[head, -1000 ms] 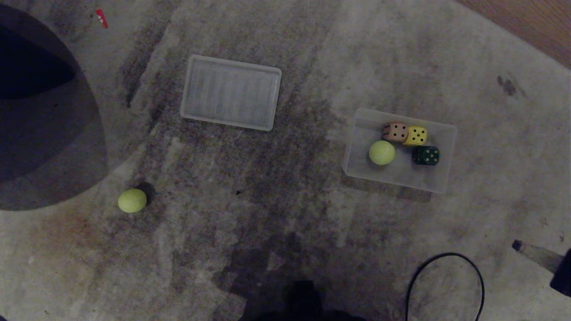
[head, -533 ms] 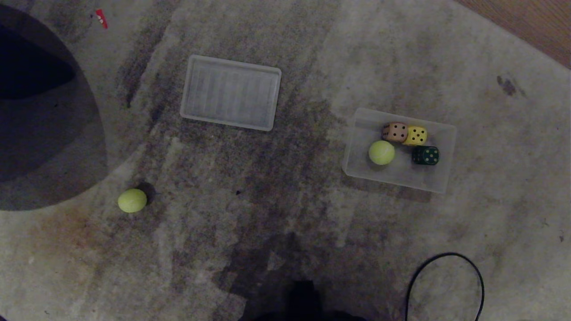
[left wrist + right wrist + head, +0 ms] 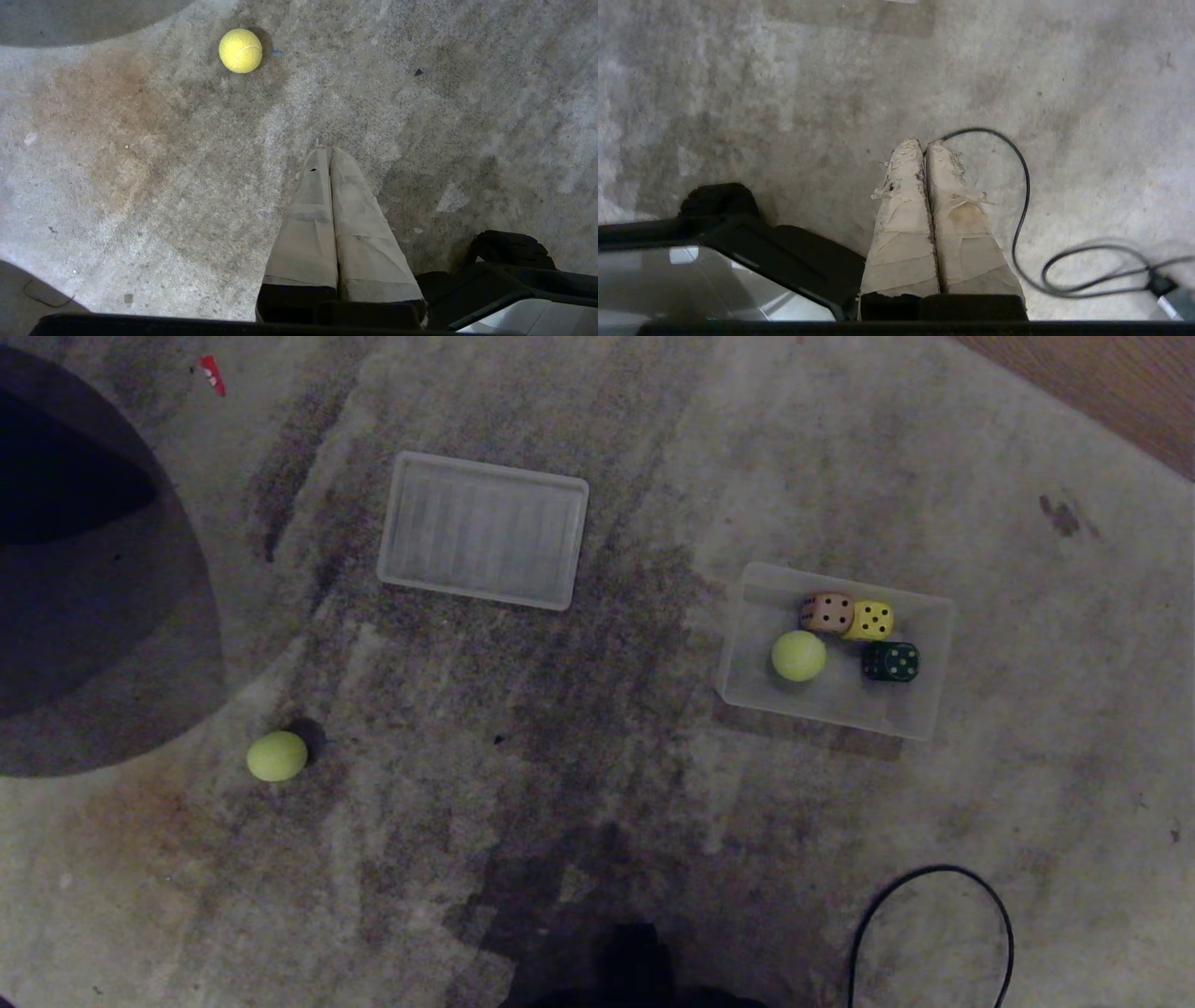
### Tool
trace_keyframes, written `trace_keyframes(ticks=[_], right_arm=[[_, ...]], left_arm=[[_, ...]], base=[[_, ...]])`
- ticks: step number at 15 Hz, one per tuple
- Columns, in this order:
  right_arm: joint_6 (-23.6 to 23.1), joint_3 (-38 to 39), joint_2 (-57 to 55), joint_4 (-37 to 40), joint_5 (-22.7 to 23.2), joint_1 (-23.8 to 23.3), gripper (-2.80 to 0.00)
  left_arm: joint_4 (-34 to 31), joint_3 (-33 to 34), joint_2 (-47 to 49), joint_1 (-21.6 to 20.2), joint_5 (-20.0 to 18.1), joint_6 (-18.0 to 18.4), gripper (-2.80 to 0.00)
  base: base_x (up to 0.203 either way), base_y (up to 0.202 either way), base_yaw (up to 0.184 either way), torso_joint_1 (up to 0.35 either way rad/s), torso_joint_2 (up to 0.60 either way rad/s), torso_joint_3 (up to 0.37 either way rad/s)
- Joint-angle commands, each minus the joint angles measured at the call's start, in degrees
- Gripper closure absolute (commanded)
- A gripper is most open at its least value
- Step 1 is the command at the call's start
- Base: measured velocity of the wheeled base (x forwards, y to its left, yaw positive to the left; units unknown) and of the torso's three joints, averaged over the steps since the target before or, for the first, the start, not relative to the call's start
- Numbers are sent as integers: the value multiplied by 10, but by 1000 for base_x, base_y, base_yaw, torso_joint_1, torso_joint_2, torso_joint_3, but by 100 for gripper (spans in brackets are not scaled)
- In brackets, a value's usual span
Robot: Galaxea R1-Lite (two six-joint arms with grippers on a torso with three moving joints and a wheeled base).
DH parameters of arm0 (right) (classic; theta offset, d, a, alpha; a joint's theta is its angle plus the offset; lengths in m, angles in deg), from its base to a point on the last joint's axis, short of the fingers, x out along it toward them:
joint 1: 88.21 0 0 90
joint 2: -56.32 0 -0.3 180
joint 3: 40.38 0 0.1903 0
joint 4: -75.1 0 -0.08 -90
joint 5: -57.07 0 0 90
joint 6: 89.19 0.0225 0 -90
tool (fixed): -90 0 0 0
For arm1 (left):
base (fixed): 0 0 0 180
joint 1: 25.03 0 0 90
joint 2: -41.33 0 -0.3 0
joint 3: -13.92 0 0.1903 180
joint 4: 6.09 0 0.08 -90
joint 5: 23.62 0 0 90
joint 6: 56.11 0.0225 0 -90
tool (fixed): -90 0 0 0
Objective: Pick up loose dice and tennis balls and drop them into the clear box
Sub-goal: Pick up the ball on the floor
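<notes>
The clear box point(image 3: 747, 644) sits on the carpet at the right. Inside it lie a tennis ball point(image 3: 798, 655), a tan die point(image 3: 826, 612), a yellow die point(image 3: 870, 620) and a dark green die point(image 3: 890, 661). A second tennis ball point(image 3: 276, 755) point(image 3: 240, 50) lies loose on the carpet at the left. Neither arm shows in the head view. My left gripper point(image 3: 329, 151) hangs shut and empty over bare carpet, well short of that ball. My right gripper point(image 3: 923, 143) is shut and empty above the carpet beside a black cable point(image 3: 1020, 186).
The box's ribbed whitish lid point(image 3: 484, 529) lies flat on the carpet behind the middle. A black cable loop point(image 3: 934, 924) lies near the front right. A dark rounded shape point(image 3: 84, 597) fills the left edge. A small red scrap point(image 3: 213, 374) sits far left. Wood floor point(image 3: 1102, 383) borders the carpet's far right corner.
The right arm, visible at the right edge of the head view a second ago, has drawn back out of that view. The box, dice, balls and lid have not moved.
</notes>
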Motion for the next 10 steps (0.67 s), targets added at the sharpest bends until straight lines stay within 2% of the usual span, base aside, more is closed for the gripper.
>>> trace_keyframes(ticks=[1, 10], right_arm=[[-30, 1, 1, 3, 14, 3, 0], [-21, 1, 1, 3, 16, 3, 0]], left_arm=[[0, 1, 0, 0, 0, -1, 0], [0, 1, 0, 0, 1, 0, 0]], base=[[0, 0, 0, 0, 0, 0], [0, 0, 0, 0, 0, 0]])
